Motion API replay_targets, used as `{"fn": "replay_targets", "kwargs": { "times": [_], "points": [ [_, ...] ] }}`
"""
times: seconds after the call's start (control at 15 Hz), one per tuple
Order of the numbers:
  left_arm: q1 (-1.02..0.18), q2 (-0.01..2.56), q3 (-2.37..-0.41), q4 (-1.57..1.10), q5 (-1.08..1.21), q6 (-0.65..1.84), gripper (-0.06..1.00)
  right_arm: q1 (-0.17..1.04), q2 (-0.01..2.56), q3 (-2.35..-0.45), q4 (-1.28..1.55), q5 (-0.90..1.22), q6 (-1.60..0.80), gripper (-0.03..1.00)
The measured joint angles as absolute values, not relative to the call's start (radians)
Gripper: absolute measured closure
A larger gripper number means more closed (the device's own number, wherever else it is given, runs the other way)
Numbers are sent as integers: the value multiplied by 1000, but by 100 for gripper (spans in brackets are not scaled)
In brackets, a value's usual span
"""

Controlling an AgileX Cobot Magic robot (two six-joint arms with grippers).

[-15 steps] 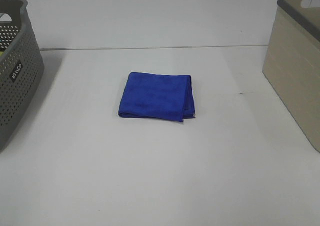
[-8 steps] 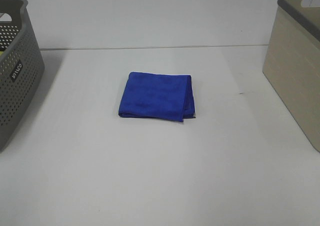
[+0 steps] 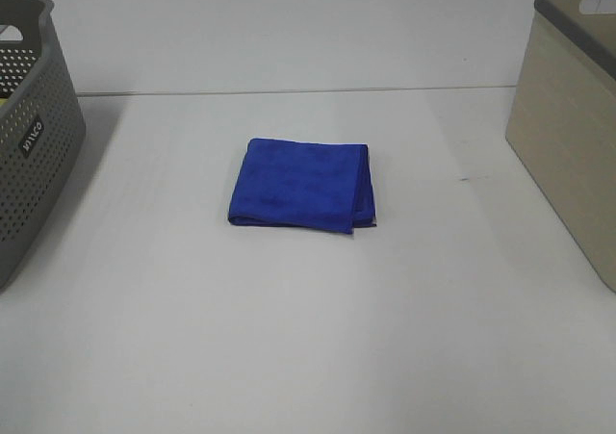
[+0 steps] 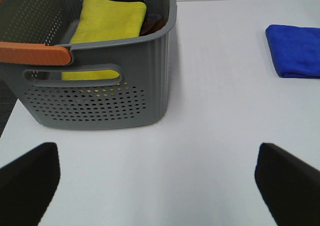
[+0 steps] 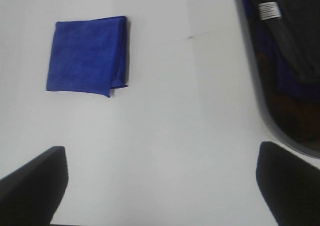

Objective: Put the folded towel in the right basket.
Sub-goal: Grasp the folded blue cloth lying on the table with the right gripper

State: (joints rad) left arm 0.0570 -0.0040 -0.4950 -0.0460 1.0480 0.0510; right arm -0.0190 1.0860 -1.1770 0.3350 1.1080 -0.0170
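The folded blue towel [image 3: 300, 184] lies flat in the middle of the white table. It also shows in the right wrist view [image 5: 87, 55] and at the edge of the left wrist view [image 4: 295, 50]. The right basket [image 3: 568, 136] is beige with a grey rim and stands at the table's right edge. In the right wrist view its rim [image 5: 252, 75] shows, with dark cloths inside. Neither gripper shows in the exterior high view. My left gripper [image 4: 160, 186] is open and empty over bare table beside the grey basket. My right gripper [image 5: 160, 186] is open and empty above the table, between towel and right basket.
A grey perforated basket [image 3: 29, 136] stands at the table's left edge; in the left wrist view its wall [image 4: 125, 100] is close, with a yellow towel [image 4: 107, 23] inside and an orange handle [image 4: 32, 53].
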Motion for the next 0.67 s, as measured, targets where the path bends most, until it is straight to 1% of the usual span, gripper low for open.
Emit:
{"fn": "replay_targets", "kwargs": {
  "times": [0.13, 0.2, 0.33, 0.4, 0.47, 0.67],
  "points": [
    [57, -4, -495, -46, 1048, 51, -4, -17, 1206, -1178, 509, 1060, -89, 0],
    [57, -4, -495, -46, 1048, 51, -4, 5, 1263, -1178, 595, 1023, -128, 0],
    [57, -4, -495, -46, 1048, 51, -4, 115, 1394, -1210, 644, 942, -156, 1],
    [57, -4, -495, -46, 1048, 51, -4, 152, 1434, -1225, 647, 926, -156, 1],
    [57, -4, -495, -46, 1048, 51, -4, 216, 1512, -1261, 652, 904, -162, 1],
    [57, -4, -495, -46, 1048, 51, -4, 313, 1755, -1389, 658, 885, -165, 1]
  ]
}}
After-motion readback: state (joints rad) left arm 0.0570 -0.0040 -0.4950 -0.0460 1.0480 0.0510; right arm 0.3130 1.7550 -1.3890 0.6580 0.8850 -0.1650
